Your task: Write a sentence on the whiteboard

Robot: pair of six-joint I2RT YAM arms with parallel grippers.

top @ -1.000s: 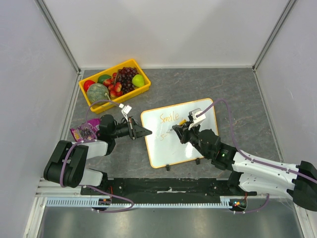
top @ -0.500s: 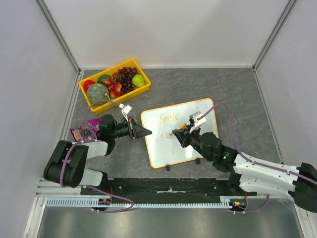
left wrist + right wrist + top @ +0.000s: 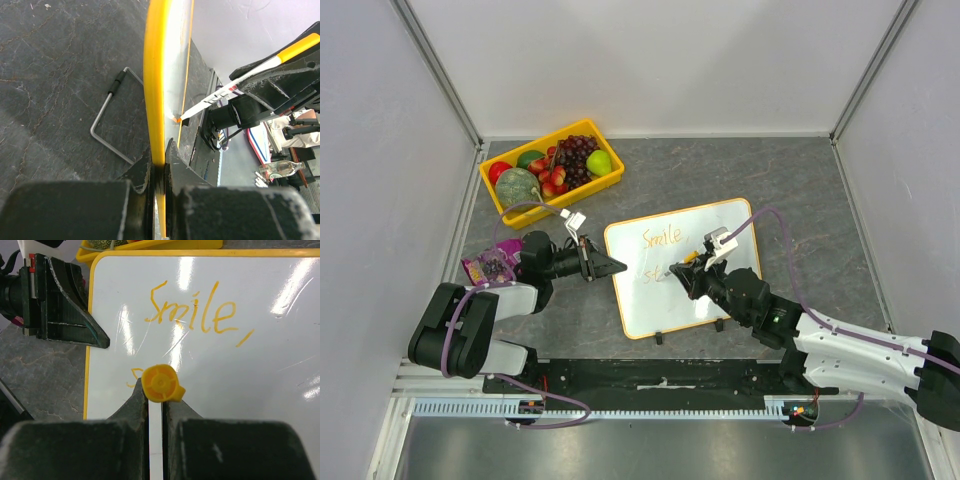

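The whiteboard stands propped on the table, white with an orange-yellow rim. My left gripper is shut on its left rim, jaws pinching the edge. My right gripper is shut on a white marker whose yellow end cap faces the camera. The marker's orange tip touches the board. Of the sentence, "Smile," is written in orange on the top line. Below it the small letters "St" show beside the marker.
A yellow crate of fruit sits at the back left. A purple packet lies beside my left arm. A bent wire stand rests on the table behind the board. Grey walls close in on both sides.
My right gripper and the marker have crept slightly toward the near edge at the second line. The left gripper and the board have not moved.
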